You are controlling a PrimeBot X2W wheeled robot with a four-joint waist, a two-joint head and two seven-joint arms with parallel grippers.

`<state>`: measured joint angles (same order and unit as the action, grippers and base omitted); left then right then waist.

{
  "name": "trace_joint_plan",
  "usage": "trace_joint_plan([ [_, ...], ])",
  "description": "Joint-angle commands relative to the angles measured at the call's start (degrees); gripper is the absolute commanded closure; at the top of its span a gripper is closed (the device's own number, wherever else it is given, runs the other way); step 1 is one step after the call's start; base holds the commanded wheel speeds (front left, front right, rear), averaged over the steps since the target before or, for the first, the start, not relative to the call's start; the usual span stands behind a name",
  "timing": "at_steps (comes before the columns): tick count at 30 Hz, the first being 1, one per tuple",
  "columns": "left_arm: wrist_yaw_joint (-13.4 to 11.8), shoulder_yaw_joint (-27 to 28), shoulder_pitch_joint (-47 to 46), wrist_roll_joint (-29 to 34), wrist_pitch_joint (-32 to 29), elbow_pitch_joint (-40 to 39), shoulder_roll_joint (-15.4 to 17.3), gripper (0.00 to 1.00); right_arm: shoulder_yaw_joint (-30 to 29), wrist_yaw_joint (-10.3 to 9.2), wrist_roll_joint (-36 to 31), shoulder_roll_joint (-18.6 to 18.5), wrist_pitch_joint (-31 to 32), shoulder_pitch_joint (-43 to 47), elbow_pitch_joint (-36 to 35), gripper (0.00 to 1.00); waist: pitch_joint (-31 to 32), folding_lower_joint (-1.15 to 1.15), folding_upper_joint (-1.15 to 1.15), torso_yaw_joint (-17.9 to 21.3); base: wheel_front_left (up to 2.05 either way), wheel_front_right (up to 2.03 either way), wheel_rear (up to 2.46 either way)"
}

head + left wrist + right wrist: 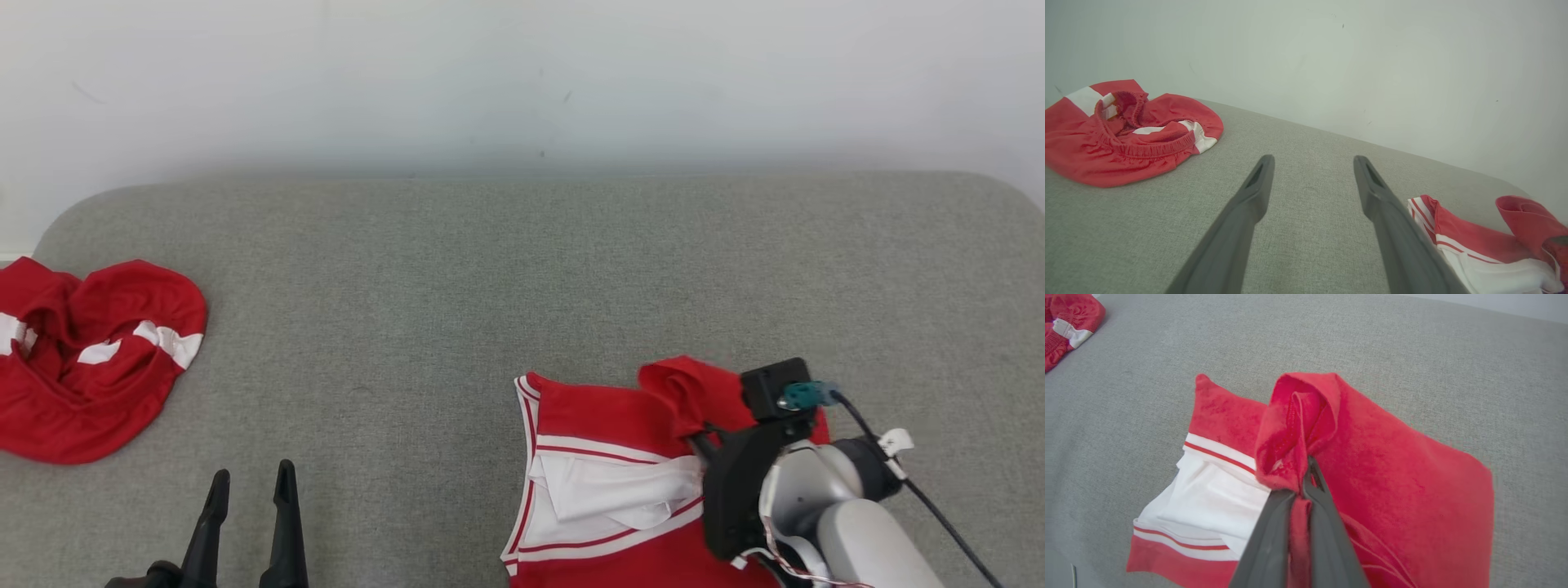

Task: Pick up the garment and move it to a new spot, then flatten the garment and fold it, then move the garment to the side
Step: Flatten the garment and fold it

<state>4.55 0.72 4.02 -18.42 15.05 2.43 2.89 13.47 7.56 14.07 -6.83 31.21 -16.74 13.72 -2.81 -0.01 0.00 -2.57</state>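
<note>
Garment: the red-and-white garment (604,425) lies low on the right of the desk (490,286), close to your own edge. It is partly spread, with a white panel showing between red-striped bands.
Right fingers: your right fingers (1274,539) are clenched on a bunched red fold of the garment (1392,465). The fold stands up off the cloth as a loose tube just past the tips.
Left fingers: your left fingers (286,531) are released and spread wide, grasping nothing. They hover over bare desk, apart from both pieces of cloth, and the left wrist view shows the same gap (1249,212).
Done so far: you cannot tell from these views whether the move to a new spot and the flattening are finished. The garment rests on the desk, but that alone does not settle it.
In hand: you cannot tell which part of the job this is — your right fingers could be setting the garment down, tugging a part to open it out, or carrying a red part over to fold it.
Left to do: folding is not complete, since the red part is still held up off the cloth. No tidy fold shows, and the move to the side comes after that.
Other cloth: a crumpled pair of red shorts (90,359) sits at the far left, well apart from the garment — likely not your concern now.
Next call: getting the held red part laid down would probably help, whichever of these is under way.
</note>
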Motion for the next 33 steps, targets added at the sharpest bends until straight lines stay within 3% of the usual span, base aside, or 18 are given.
trace_joint_plan([
  [1, 0.0, 0.1, 0.8, -0.5, 0.1, 0.1, 0.0, 0.0, 0.5, -0.14, 0.5, 0.5, -0.6, -0.7, 0.7, 1.0, 0.1, 0.01, 0.0, -0.2, 0.0, 0.0, 0.0],
  [12, 0.3, 0.3, 1.0, -0.4, 0.1, 0.6, 0.0, 0.0, 9.0, -0.14, 3.3, 3.7, -5.4, -6.8, 11.5, 1.0, 0.1, 0.01, 0.0, -2.2, 0.0, 0.0, 0.0],
  [20, 0.3, -0.2, 1.0, -0.6, 0.1, 0.8, 0.0, 0.0, 11.0, -0.14, 6.2, 4.0, -8.4, -9.5, 17.4, 1.0, 0.0, 0.01, 0.0, -3.3, 0.0, 0.0, 0.0],
  [21, 0.3, -0.2, 0.9, -0.7, 0.1, 0.8, 0.0, 0.0, 11.3, -0.14, 6.7, 4.0, -8.8, -10.0, 18.0, 0.95, -0.1, 0.01, 0.0, -3.4, 0.0, 0.0, 0.0],
  [22, 0.3, -0.3, 0.8, -0.7, 0.1, 0.8, 0.0, 0.0, 11.4, -0.14, 7.3, 4.0, -9.3, -10.5, 18.7, 0.8, -0.1, 0.01, 0.0, -3.5, 0.0, 0.0, 0.0],
  [23, 0.3, -0.3, 0.6, -0.7, 0.1, 0.8, 0.0, 0.0, 11.7, -0.14, 7.9, 4.0, -9.8, -10.8, 19.1, 0.33, -0.2, 0.01, 0.0, -3.6, 0.0, 0.0, 0.0],
  [24, 0.2, -0.3, 0.5, -0.7, 0.1, 0.9, 0.0, 0.0, 12.0, -0.13, 8.8, 4.0, -10.2, -11.2, 19.5, 0.0, -0.3, 0.01, 0.0, -3.6, 0.0, 0.0, 0.0],
  [33, -0.3, 0.3, -0.1, -0.9, 0.1, 0.8, 0.0, 0.0, 12.6, -0.14, 19.9, 3.9, -14.7, -13.7, 15.9, 0.0, -0.4, 0.01, 0.0, -2.9, 0.0, 0.0, 0.0],
])
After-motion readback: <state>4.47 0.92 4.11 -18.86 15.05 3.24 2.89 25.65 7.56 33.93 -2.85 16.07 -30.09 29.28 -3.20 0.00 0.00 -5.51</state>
